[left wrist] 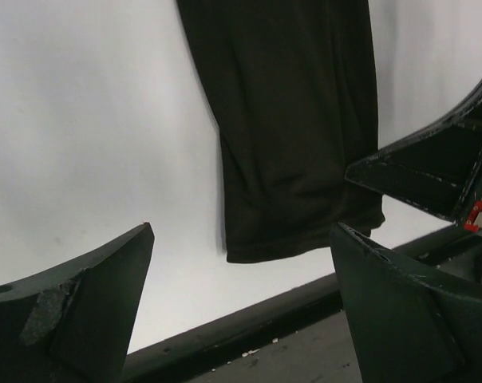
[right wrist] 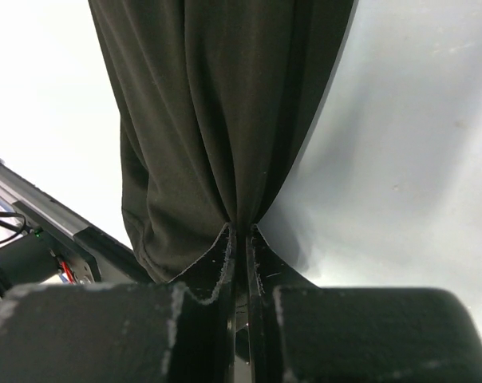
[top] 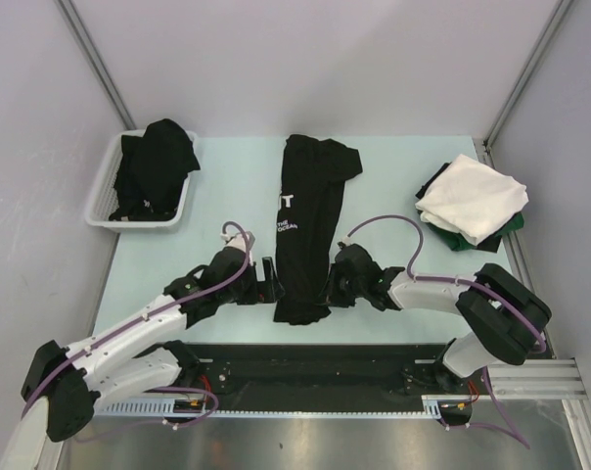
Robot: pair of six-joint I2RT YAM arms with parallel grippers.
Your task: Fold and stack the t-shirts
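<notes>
Mid-table, the lettered shirt (top: 305, 225) lies folded into a long strip, hem toward the arms. At the hem end, the right gripper (right wrist: 239, 235) is clamped on the strip's right edge, and the left gripper (top: 268, 281) stands wide open just beside the left edge, holding nothing. Far left, a black shirt (top: 157, 162) is heaped in the basket (top: 105, 188); far right, a white shirt (top: 472, 196) tops a stack.
</notes>
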